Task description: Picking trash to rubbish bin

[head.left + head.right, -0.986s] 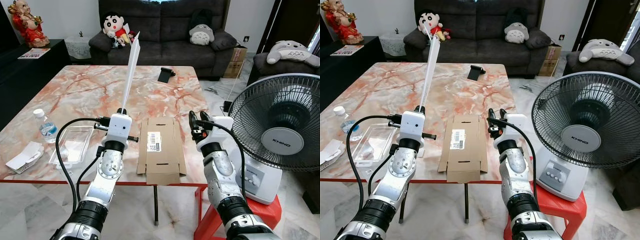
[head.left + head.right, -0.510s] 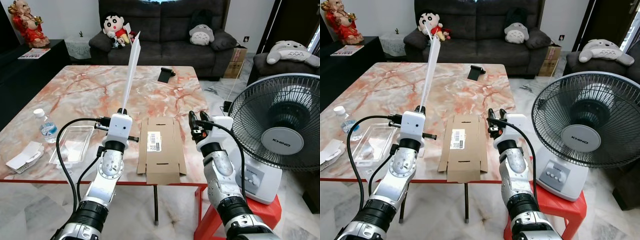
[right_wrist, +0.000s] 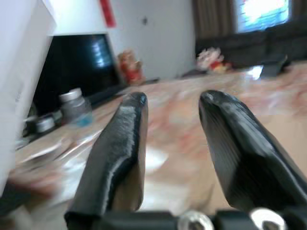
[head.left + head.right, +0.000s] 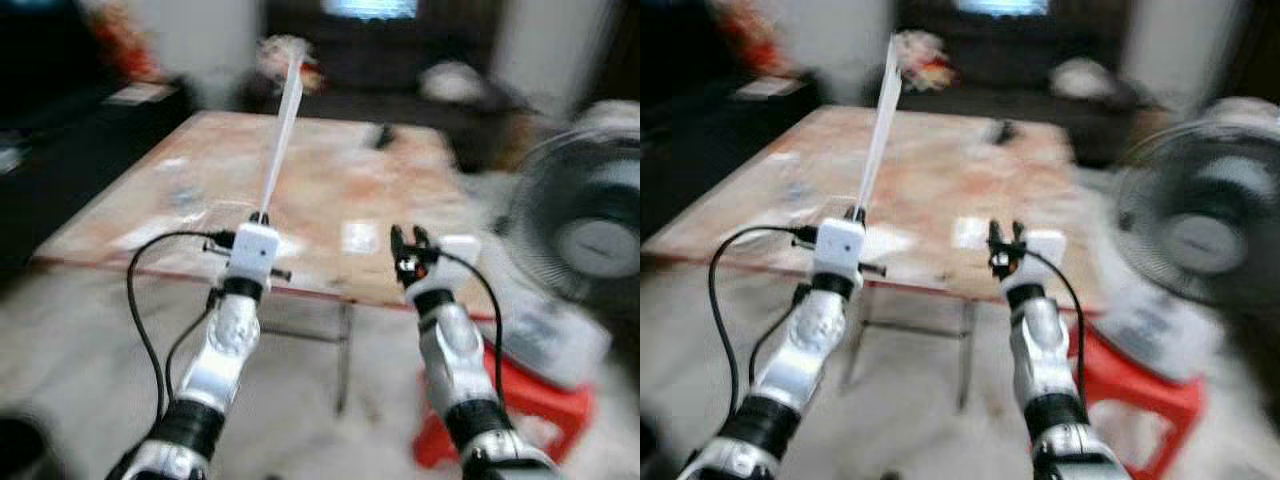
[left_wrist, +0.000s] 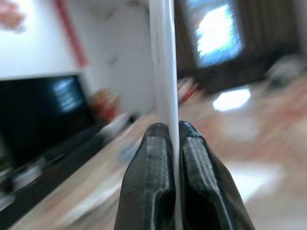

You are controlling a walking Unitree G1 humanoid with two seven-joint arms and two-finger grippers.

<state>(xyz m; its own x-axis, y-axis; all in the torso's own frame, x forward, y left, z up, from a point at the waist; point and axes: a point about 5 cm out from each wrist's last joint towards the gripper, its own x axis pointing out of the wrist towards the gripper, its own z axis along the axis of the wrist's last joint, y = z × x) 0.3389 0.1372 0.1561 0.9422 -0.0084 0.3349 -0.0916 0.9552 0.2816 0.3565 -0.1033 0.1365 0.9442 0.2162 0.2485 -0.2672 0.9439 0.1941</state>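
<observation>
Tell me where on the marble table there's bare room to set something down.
The pictures are blurred, but the far half of the marble table, between the upright white sheet in the left gripper and a small dark object, looks bare. The near edge is crowded by pale items beside the left gripper.

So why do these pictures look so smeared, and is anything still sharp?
Left and right eye views: the whole room is motion-blurred, table and fan smeared. Left wrist view: the left gripper is crisp, shut on a white sheet, the background soft. Right wrist view: the open right gripper is fairly clear, with a blurred water bottle beyond.
</observation>
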